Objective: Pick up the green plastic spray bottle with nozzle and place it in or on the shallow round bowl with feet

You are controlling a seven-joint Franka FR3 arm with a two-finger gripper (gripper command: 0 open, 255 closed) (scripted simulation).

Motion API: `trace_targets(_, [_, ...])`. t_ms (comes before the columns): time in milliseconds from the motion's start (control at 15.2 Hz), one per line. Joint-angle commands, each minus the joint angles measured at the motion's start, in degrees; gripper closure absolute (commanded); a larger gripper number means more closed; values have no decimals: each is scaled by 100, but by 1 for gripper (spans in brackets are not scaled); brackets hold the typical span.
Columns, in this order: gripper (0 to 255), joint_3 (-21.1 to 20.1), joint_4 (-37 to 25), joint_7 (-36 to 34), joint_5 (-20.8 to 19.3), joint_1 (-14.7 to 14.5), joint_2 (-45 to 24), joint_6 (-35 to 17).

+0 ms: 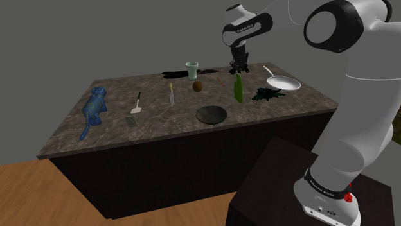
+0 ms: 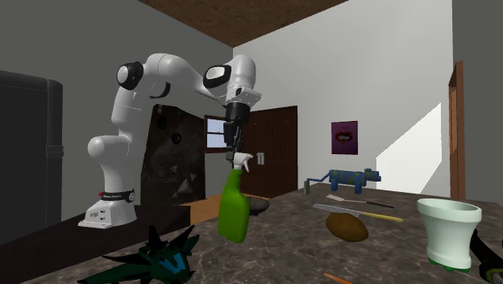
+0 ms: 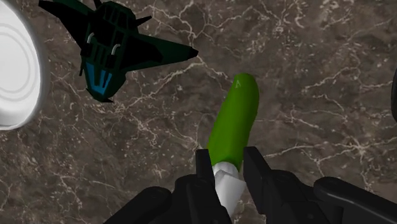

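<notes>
- Nearest you in the shoulder view, the dark round bowl sits on the marbled surface.
- Just behind it and apart from it, your gripper is clamped on the white nozzle of the green spray bottle, which leans slightly.
- Beyond the bottle lie a dark toy jet and a white pan.

Shoulder view high beside the stand, looking down across the marbled counter, second exterior view low at counter height from the far edge, facing the arm, wrist view close above the green spray bottle, looking down, all three sharing it
</notes>
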State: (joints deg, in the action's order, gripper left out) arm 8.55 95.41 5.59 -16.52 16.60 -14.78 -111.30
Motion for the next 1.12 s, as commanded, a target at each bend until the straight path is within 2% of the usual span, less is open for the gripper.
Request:
trace_targets(0, [255, -4, -122, 32, 11, -8, 26, 145])
trace_targets(1056, [255, -9, -1312, 355, 90, -23, 43, 1311])
